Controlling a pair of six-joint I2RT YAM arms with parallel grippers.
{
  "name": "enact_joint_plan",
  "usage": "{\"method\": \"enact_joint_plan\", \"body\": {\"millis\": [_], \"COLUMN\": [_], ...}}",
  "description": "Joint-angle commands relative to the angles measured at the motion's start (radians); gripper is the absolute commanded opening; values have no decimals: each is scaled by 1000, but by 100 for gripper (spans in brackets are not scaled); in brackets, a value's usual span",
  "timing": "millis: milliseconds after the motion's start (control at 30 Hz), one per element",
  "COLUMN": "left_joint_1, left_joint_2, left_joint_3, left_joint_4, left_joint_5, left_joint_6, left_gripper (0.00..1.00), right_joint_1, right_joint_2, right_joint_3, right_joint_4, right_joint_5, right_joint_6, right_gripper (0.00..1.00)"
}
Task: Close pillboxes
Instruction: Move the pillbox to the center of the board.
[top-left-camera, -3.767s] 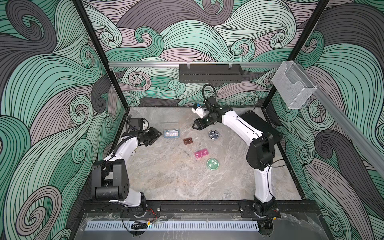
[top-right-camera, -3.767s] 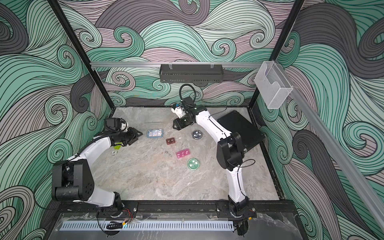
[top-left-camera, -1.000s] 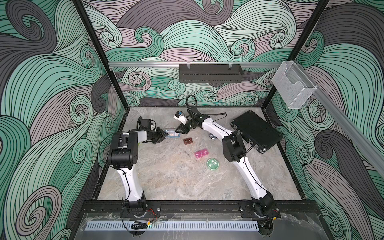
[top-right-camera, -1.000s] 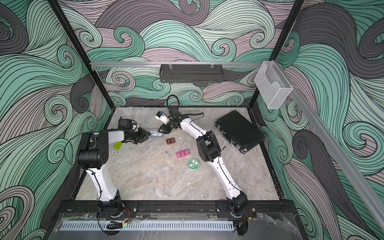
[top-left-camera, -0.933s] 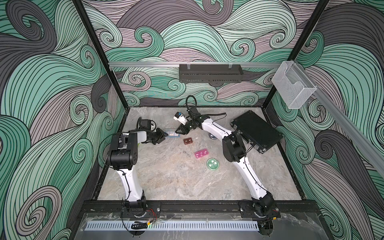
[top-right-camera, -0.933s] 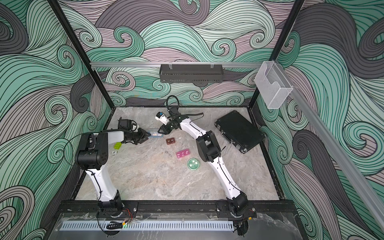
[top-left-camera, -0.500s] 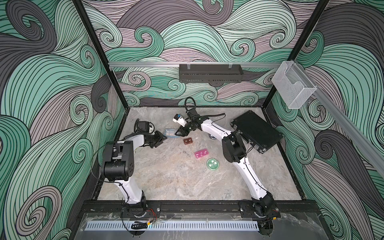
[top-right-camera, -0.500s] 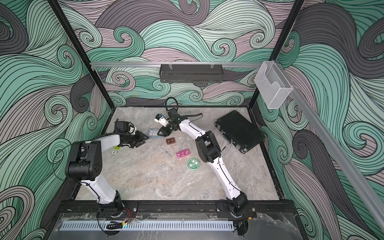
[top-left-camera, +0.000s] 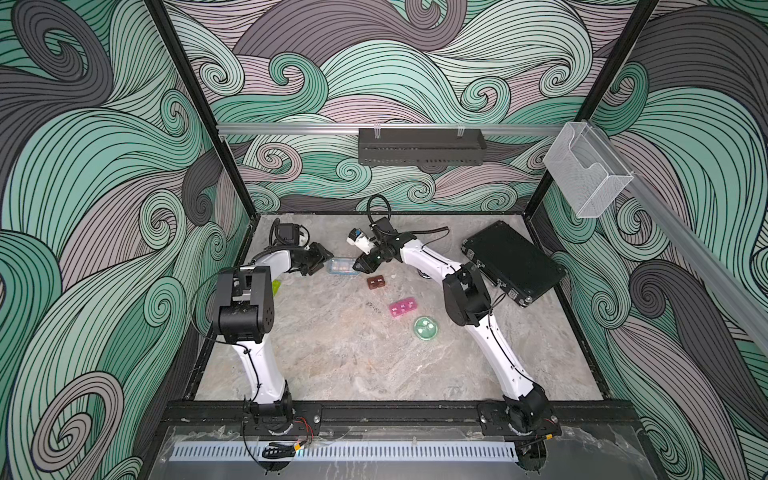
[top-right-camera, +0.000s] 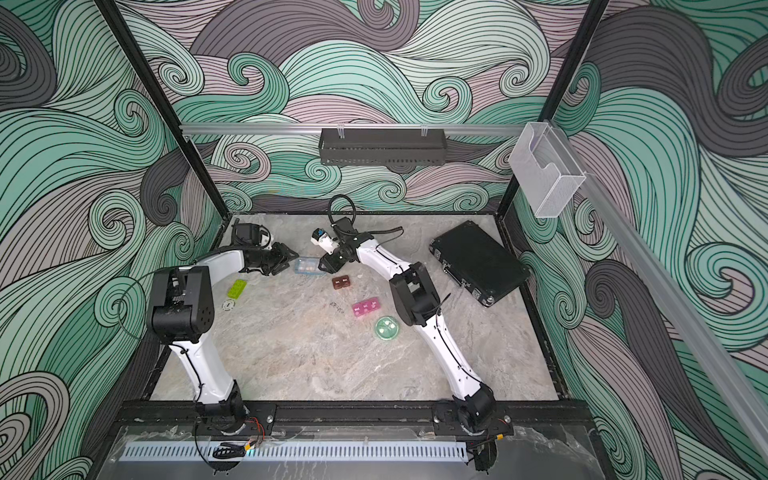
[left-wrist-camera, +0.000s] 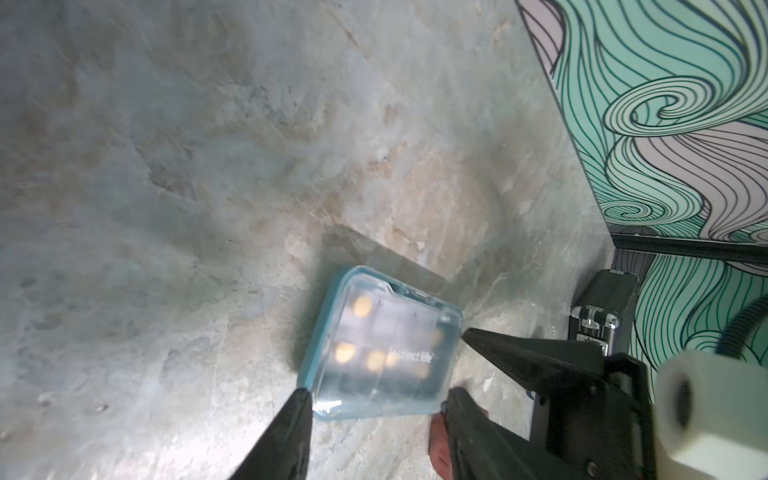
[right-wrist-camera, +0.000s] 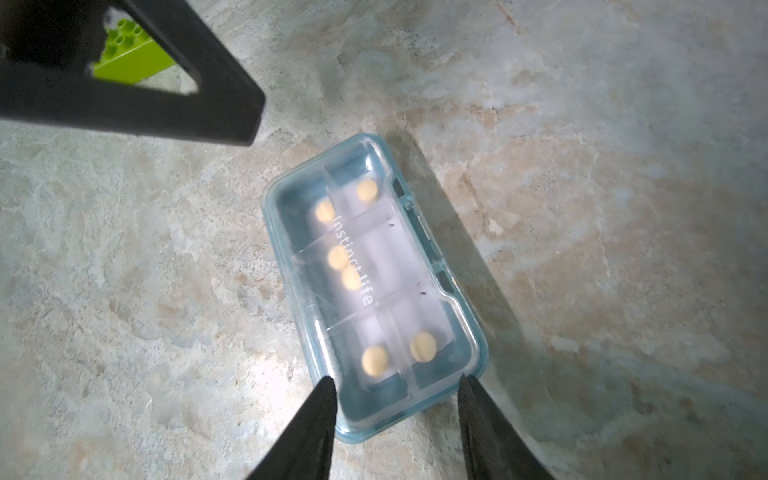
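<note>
The pale blue pillbox (top-left-camera: 340, 266) (top-right-camera: 307, 265) lies flat on the marble at the back, lid down, with yellow pills showing through it (right-wrist-camera: 374, 274). My left gripper (top-left-camera: 321, 261) (left-wrist-camera: 376, 409) is open, its tips straddling one short end of the box (left-wrist-camera: 382, 345). From the opposite side my right gripper (top-left-camera: 362, 264) (right-wrist-camera: 397, 384) straddles the other short end, also open. The brown pillbox (top-left-camera: 376, 283), pink pillbox (top-left-camera: 403, 307) and round green pillbox (top-left-camera: 425, 328) lie apart nearer the middle.
A large black case (top-left-camera: 513, 262) lies at the back right, close to my right arm's elbow. A lime green brick (top-right-camera: 237, 289) and a small white disc (top-right-camera: 227, 305) sit by my left arm. Walls enclose the table on three sides.
My left arm's elbow has swung in toward the back and its gripper has eased slightly back from the pale blue box. The right gripper stays at the box.
</note>
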Motion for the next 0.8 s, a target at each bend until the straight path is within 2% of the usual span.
{"method": "enact_joint_plan", "body": {"millis": [0, 367, 767], "left_joint_1": [-5, -38, -97], "left_joint_2": [45, 115, 135], "left_joint_3": [49, 90, 114], "left_joint_4": [-38, -74, -121], "left_joint_5": [-9, -32, -56], "left_joint_6": [10, 28, 51], "left_gripper": [53, 49, 42], "right_joint_1": [8, 17, -7], "right_joint_2": [-17, -8, -105], "right_joint_3": [37, 80, -23], "right_joint_4": [-30, -64, -63], "right_joint_5": [61, 51, 118], "right_joint_6": [76, 253, 521], "right_gripper": [51, 54, 49]}}
